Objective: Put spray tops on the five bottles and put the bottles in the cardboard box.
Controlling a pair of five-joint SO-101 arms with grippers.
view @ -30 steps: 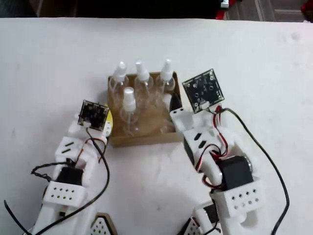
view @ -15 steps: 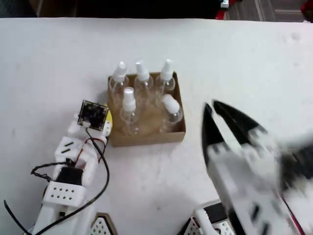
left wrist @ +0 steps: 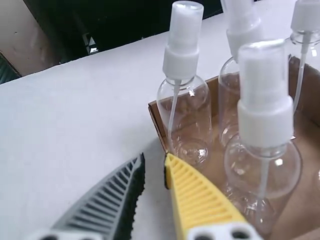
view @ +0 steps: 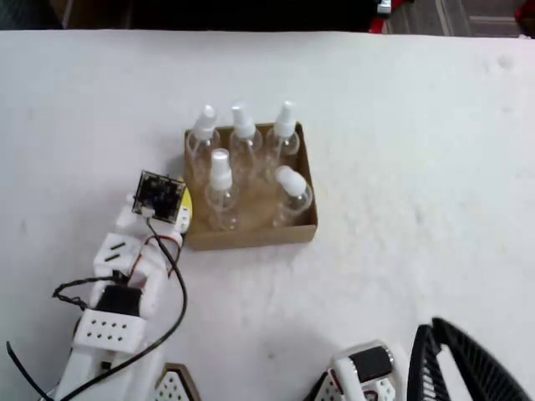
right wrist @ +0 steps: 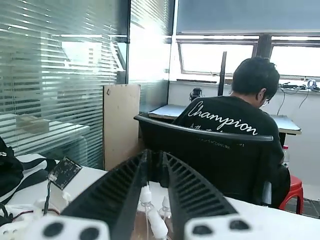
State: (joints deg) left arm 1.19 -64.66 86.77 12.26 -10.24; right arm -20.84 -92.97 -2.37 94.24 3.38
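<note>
The left gripper [left wrist: 154,167] sits low on the table [view: 401,125], just beside the left wall of the box [view: 251,236]. Its jaws are a narrow slit apart and hold nothing. The right gripper [view: 433,330] is at the near edge of the table, well apart from the box, with its black fingers drawn together and nothing between them.

The main risk, as I judge it, lies with the left arm. Its fingers point at the box's far-left corner. A forward or sideways move could shove the light cardboard or catch the wall. The bottles are tall, clear and probably empty, so a jolt could topple them against one another or over the low wall. Lifting straight up and back before any swing would avoid that. The right arm looks too far off to cause trouble unless it is brought back over the box.

The box holds all five bottles. The far-left bottle [view: 201,144], far-middle bottle [view: 243,142] and far-right bottle [view: 282,140] stand along the far wall. The near-left bottle [view: 221,196] and near-right bottle [view: 294,199] are in front of them. Each has a white spray top. The near-right one seems to lean a little in its corner, so it is the likeliest to tip. By this layout the task looks finished.
</note>
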